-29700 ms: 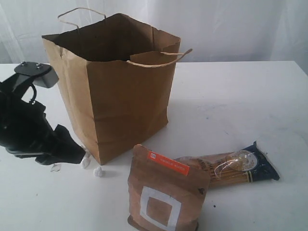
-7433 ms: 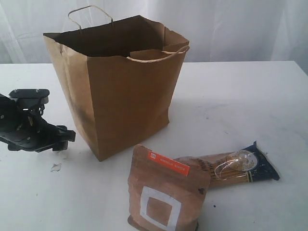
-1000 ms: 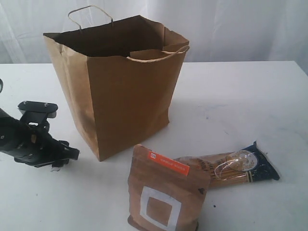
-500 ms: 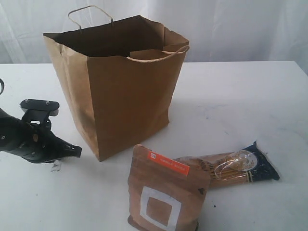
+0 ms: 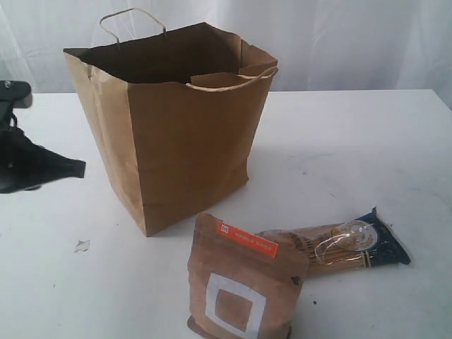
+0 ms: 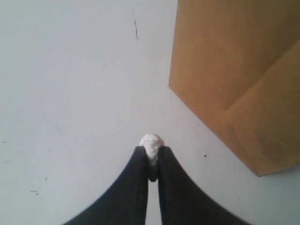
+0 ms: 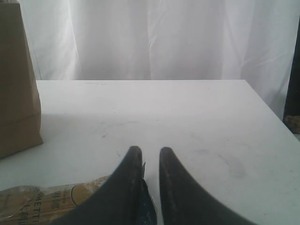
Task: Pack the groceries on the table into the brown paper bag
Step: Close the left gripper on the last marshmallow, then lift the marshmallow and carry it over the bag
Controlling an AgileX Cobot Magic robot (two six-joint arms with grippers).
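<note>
Brown paper bag [image 5: 191, 141] nr left tool [image 5: 79, 168], apart; white scrap [image 6: 151, 142] in tips.

Plain brown paper bag [image 5: 183, 134], white table [image 5: 339, 141] with faint grey specks, brown pouch [image 5: 244, 282] with white square outline and orange strip, tan spaghetti pack [image 5: 353, 244] with dark blue end, black left end effector [image 6: 152, 154], white lump [image 6: 151, 142], white curtain [image 5: 353, 42].

White table [image 5: 353, 141] bears brown paper bag [image 5: 183, 148], brown pouch [image 5: 240, 289], spaghetti pack [image 5: 332, 247], scrap [image 5: 82, 246].
</note>
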